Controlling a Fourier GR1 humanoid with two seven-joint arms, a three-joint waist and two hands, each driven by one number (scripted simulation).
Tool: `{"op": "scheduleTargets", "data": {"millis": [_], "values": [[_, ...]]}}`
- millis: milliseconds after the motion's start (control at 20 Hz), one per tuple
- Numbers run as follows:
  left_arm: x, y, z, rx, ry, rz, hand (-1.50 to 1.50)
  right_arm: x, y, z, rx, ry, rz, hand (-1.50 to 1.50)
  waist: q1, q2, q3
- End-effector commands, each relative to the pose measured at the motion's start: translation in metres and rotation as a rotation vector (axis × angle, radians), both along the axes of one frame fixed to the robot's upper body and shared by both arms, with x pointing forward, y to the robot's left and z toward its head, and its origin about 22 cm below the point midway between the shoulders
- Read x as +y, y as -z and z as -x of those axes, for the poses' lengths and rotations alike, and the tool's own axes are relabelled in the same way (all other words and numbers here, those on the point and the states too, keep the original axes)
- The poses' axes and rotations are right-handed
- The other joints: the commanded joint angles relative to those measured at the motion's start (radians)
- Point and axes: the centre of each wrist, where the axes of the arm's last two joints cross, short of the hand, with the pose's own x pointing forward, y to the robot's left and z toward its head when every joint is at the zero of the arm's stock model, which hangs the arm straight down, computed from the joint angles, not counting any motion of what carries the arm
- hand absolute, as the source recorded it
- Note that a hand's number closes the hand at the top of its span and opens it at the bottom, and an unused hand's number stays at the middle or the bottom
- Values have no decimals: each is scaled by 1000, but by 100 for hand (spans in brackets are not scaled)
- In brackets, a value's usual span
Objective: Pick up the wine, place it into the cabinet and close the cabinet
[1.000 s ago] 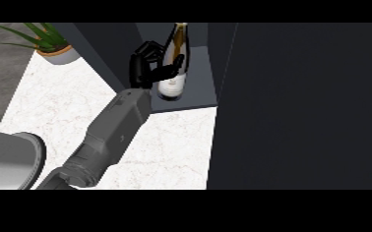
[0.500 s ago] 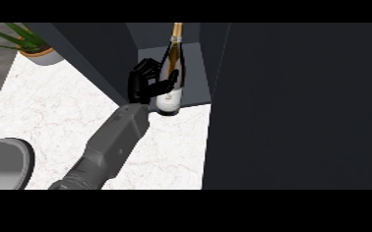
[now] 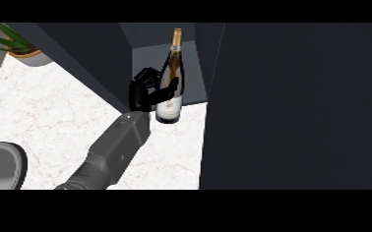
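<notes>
- The left hand (image 3: pixel 149 92) has its fingers curled round the lower body of the wine bottle (image 3: pixel 173 64).
- The bottle is held upright just in front of the open cabinet (image 3: pixel 212 59), its base over the white desk (image 3: pixel 51 113).
- Placing is not done yet.
- Left to do: move the bottle into the cabinet, let go, draw the arm out, shut the cabinet.

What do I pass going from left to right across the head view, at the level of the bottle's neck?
potted plant → cabinet's left dark panel → cabinet's grey back wall → wine bottle → cabinet's right dark panel
</notes>
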Motion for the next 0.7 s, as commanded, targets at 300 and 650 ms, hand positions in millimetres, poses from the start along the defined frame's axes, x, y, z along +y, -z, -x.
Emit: {"op": "scheduleTargets", "data": {"millis": [300, 650], "values": [[-13, -20, -14, -25, -4, -10, 150, -6, -1, 0, 19, 8, -7, -150, 9, 0, 0], [-28, -50, -33, -39, -25, -11, 150, -8, 5, -1, 14, -7, -13, -150, -7, 4, 1]]}}
